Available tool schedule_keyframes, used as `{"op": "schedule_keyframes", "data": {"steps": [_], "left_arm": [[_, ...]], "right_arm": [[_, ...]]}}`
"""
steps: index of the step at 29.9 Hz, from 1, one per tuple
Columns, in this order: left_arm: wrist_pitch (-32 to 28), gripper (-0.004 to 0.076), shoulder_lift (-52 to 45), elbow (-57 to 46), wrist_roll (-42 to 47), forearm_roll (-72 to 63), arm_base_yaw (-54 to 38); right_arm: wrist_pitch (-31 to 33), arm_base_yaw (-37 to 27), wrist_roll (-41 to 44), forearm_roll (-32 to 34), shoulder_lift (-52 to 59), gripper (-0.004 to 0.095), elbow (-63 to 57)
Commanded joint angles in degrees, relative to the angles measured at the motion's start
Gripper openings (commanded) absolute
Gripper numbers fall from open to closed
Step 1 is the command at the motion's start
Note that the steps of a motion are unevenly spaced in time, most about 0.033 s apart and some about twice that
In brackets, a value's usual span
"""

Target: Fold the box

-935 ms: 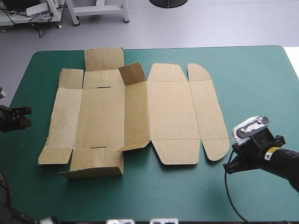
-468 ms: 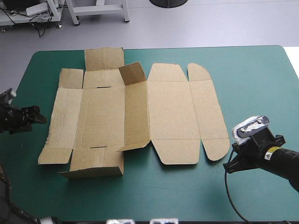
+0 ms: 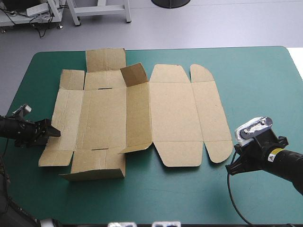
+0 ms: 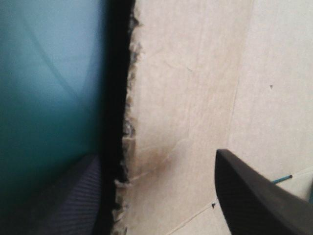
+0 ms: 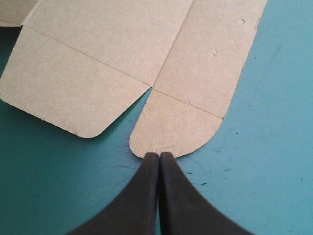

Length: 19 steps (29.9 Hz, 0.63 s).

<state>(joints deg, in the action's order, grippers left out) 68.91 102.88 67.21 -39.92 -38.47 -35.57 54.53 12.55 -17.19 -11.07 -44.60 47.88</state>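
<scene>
Where the high view looks down on the bench [image 3: 265, 85] with its teal-green cover, the box [image 3: 173, 113] lies as a cut sheet of brown board, spread from the centre toward nine o'clock and mostly flat. A small flap [image 3: 134, 74] near the sheet's twelve o'clock edge stands tilted up, and a narrow wall [image 3: 94, 171] at its seven o'clock corner is lifted off the cover. The left gripper [image 3: 51, 133] sits low at the sheet's eight o'clock edge, its tips at or just over the board. The right gripper [image 3: 233, 163] hovers at the sheet's four o'clock, just beside a rounded flap [image 3: 218, 150]; from here its fingers cannot be made out. From the left wrist view, the left gripper's fingers are spread wide: one [image 4: 73, 196] lies on the cover side of the box's ragged edge [image 4: 128, 122] and the other [image 4: 259, 196] is over the board, so the edge runs between them. Whether either one touches the board cannot be told. From the right wrist view, the right gripper's fingers [image 5: 146, 196] are pressed together in one pointed arch and pinch nothing. Their tip hovers well above the rim of the rounded flap, which lies flat at twelve o'clock ahead of it. A wider flap [image 5: 68, 93] with a rounded corner lies flat at about ten o'clock from the tip.
</scene>
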Motion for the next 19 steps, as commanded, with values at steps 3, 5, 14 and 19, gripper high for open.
{"op": "schedule_keyframes", "data": {"steps": [3,5,14,19], "left_arm": [[5.44,0.0461,-2.13,0.34,-1.09,-6.32,0.93],[5.44,0.0439,-2.13,0.34,-1.09,-6.19,2.77],[5.44,0.0399,-2.34,0.34,-0.08,-1.72,11.74],[5.44,0.0398,-2.34,0.34,-0.08,-6.48,12.44]], "right_arm": [[-2.81,-0.03,-0.52,-1.39,0.30,-0.0018,1.78],[-2.81,-0.03,-0.52,-1.69,0.30,-0.0018,1.78],[-3.28,-0.03,-0.52,-1.99,0.30,-0.0018,1.78],[-3.28,-0.03,-0.52,-1.99,0.30,-0.0018,1.78]]}}
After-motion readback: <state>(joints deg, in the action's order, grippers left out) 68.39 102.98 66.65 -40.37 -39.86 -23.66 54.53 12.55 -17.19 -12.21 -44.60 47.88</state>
